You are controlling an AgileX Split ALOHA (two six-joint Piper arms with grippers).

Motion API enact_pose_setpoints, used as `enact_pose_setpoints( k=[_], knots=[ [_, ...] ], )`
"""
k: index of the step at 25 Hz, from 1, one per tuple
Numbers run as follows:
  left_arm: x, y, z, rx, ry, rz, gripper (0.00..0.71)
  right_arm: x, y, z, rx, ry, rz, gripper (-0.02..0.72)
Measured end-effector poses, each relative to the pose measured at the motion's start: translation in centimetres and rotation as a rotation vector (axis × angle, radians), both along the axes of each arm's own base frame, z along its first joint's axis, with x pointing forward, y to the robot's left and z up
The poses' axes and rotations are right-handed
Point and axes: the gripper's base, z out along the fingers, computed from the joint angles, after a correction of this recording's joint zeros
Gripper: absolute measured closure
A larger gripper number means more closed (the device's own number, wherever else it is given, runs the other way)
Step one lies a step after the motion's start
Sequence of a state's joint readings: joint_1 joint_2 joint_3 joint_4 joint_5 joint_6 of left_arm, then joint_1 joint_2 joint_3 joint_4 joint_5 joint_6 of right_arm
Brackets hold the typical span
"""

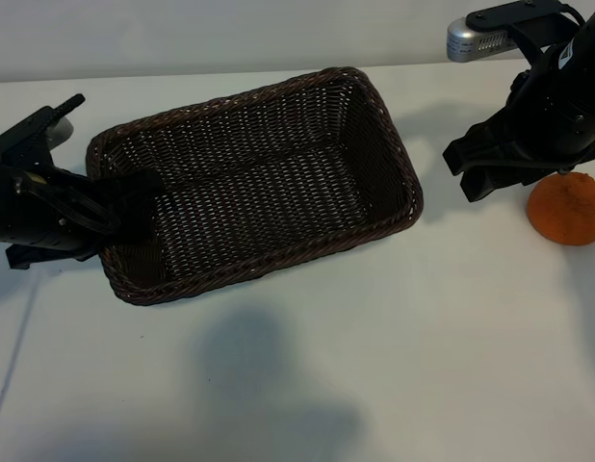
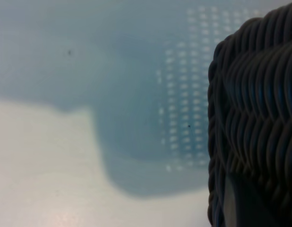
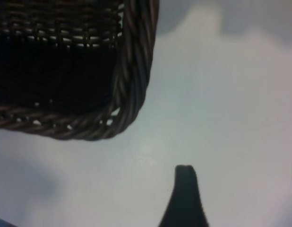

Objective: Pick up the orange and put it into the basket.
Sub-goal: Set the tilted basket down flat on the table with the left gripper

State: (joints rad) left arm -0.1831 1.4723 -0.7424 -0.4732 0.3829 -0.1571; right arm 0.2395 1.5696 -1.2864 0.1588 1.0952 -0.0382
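The orange (image 1: 567, 211) sits on the white table (image 1: 375, 366) at the right edge of the exterior frame, well apart from the basket (image 1: 257, 183), which fills the upper middle and holds nothing. It looks light and firm, with a matte dimpled skin that should not slip; being round and slightly lumpy, it is best taken across its widest part from above, with a gentle squeeze so it neither rolls nor bruises.

The right gripper (image 1: 504, 164) hangs just left of the orange, between it and the basket's right rim, its fingers spread wide and holding nothing.

The left gripper (image 1: 119, 207) is at the basket's left end, its fingers narrowed over the braided rim there; it looks to be pinching the rim, though I cannot be sure.

Bare table lies between orange and basket, so the way across is open. The raised rim is the one edge to clear.
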Motion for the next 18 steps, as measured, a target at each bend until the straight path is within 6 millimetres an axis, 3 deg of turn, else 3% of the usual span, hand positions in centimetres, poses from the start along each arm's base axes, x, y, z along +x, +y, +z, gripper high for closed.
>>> enact_pose_setpoints(
  k=[5,11,18],
  knots=[
    [0.6,0.8,0.6,0.005,-0.017,-0.01,0.559,0.0,0.0,0.0,0.0,0.0,0.0,0.165],
    [3.3,3.2,3.3,0.014,-0.061,-0.018,0.56,0.0,0.0,0.0,0.001,-0.003,0.0,0.165],
    [7.0,2.8,2.9,0.011,0.022,-0.133,0.56,0.0,0.0,0.0,0.001,-0.004,-0.001,0.165]
  ],
)
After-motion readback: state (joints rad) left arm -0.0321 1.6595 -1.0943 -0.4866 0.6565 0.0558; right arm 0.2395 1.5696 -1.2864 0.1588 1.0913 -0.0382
